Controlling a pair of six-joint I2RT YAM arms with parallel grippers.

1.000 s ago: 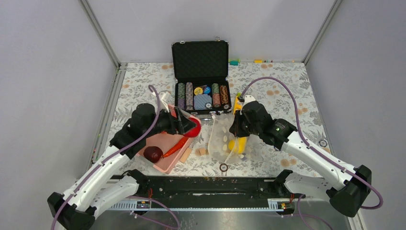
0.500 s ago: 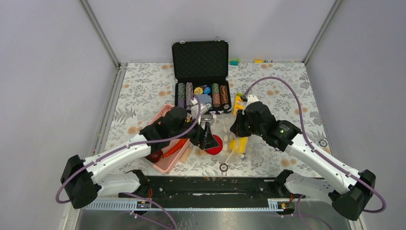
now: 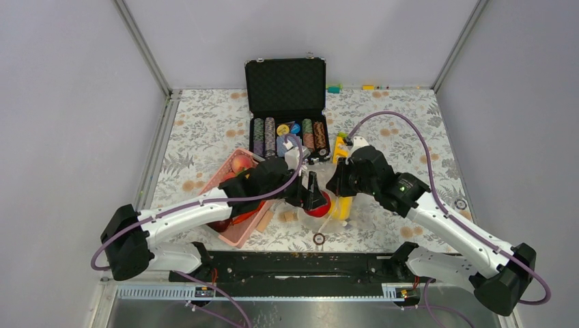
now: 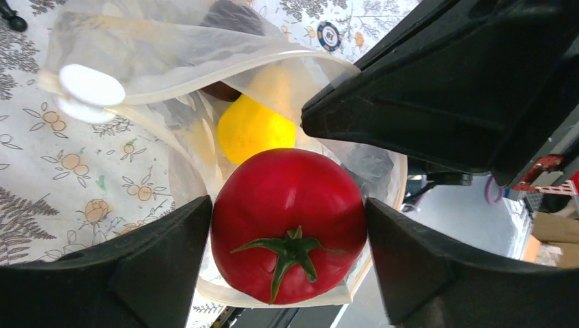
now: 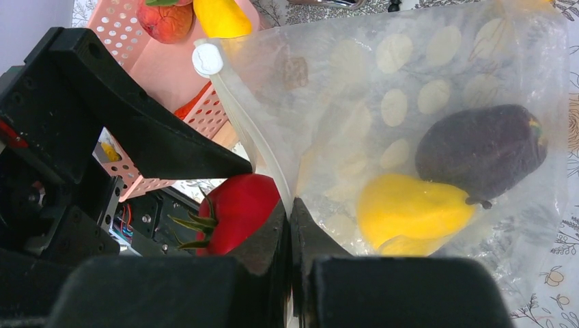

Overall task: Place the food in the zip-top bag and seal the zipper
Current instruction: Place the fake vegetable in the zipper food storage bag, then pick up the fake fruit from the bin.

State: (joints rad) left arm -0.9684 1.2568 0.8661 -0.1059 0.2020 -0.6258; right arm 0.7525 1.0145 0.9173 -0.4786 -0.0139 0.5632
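Tomato (image 4: 288, 222), glossy and round, at clear dotted zip-top bag (image 5: 410, 68)

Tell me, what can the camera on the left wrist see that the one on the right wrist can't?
Only the left wrist view shows the left hand opening around the tomato, stem facing the camera, plus a poker chip lying on the tablecloth. Only the right wrist view shows the pink basket with a peach in it, and the right hand pinching the edge of the zip-top bag. Both show the tomato at the bag's open mouth and a yellow fruit already inside.
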